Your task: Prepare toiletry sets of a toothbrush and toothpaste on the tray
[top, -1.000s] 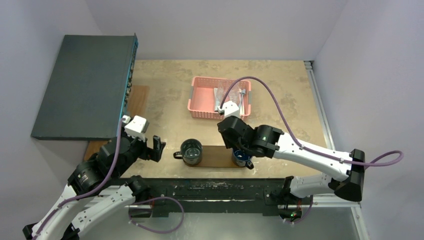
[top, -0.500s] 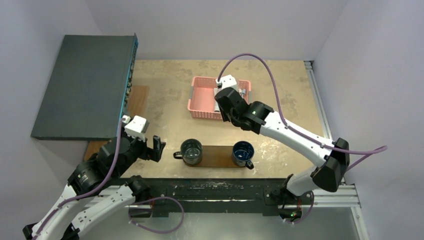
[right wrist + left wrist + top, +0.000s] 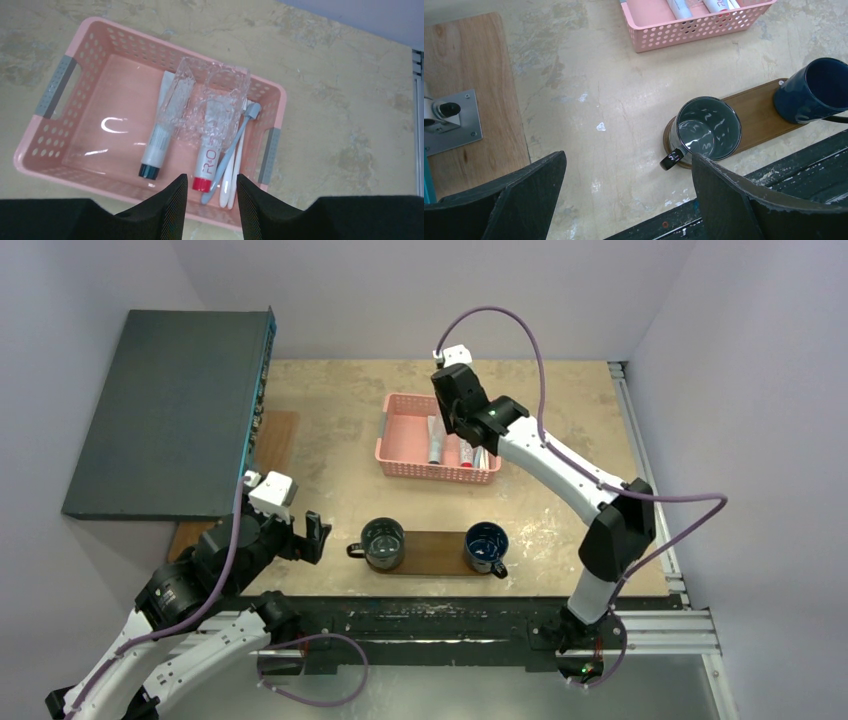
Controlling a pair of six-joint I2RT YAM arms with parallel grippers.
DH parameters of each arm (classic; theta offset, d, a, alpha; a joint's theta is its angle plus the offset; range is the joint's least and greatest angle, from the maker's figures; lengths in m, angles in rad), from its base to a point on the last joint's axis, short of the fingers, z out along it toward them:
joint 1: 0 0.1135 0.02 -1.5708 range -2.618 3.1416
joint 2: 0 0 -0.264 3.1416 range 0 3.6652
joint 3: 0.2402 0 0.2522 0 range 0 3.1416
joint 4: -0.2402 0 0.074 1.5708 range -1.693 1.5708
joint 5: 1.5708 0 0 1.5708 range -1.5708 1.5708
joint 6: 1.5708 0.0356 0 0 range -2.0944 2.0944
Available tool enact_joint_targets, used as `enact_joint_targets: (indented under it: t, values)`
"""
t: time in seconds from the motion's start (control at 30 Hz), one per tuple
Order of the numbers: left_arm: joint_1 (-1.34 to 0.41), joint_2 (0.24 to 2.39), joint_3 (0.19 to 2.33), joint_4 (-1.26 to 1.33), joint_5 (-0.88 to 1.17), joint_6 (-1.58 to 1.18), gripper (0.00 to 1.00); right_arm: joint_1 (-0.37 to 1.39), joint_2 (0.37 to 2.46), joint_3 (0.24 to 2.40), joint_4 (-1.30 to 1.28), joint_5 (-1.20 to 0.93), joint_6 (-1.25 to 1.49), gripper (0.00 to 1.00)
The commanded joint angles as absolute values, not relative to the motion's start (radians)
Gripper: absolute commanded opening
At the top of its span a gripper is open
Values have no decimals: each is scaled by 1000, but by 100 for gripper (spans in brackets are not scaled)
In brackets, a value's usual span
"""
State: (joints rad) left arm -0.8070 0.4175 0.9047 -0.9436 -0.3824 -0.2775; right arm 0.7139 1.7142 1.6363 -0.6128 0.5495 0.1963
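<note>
The pink basket (image 3: 405, 435) (image 3: 105, 105) holds a black-capped toothpaste tube (image 3: 159, 137) and a red-capped one (image 3: 210, 152). Beside them lie a pale blue toothbrush (image 3: 235, 147), white toothbrushes (image 3: 234, 175) and clear wrapping (image 3: 210, 95). My right gripper (image 3: 468, 440) (image 3: 210, 192) hangs over the basket's right half, open and empty. The brown tray (image 3: 435, 552) (image 3: 756, 117) carries a grey mug (image 3: 383, 542) (image 3: 708, 129) and a blue mug (image 3: 486, 545) (image 3: 816, 90). My left gripper (image 3: 308, 537) (image 3: 624, 200) is open and empty, left of the tray.
A big dark grey box (image 3: 170, 410) fills the far left. A light wooden board (image 3: 469, 100) with a metal bracket (image 3: 449, 120) lies beside it. A black rail (image 3: 420, 615) runs along the near table edge.
My right arm has swung from above the blue mug on the tray back to above the pink basket. The left arm has not moved.
</note>
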Motion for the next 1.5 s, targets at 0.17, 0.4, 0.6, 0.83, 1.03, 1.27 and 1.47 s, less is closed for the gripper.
enact_joint_targets:
  t: [0.17,0.4,0.6,0.83,1.03,1.27,1.47]
  values:
    - [-803,414,903,-921,-393,-291,96,611,1867,1839,-595,446,-33,44]
    - [-803,417,902,-919,-390,-290,96,577,2008,1978,-636,395,-197,43]
    - [-802,419,902,-916,-383,-289,96,565,2090,2034,-629,371,-291,46]
    - [-803,426,900,-915,-375,-288,96,563,2139,2085,-640,379,-366,46]
    - [-802,430,900,-912,-372,-287,96,557,2155,2063,-630,397,-403,43]
    - [-803,434,901,-910,-370,-287,96,557,2179,2058,-657,394,-415,42]
    - [-803,431,901,-912,-370,-287,96,556,2180,2039,-665,403,-428,42]
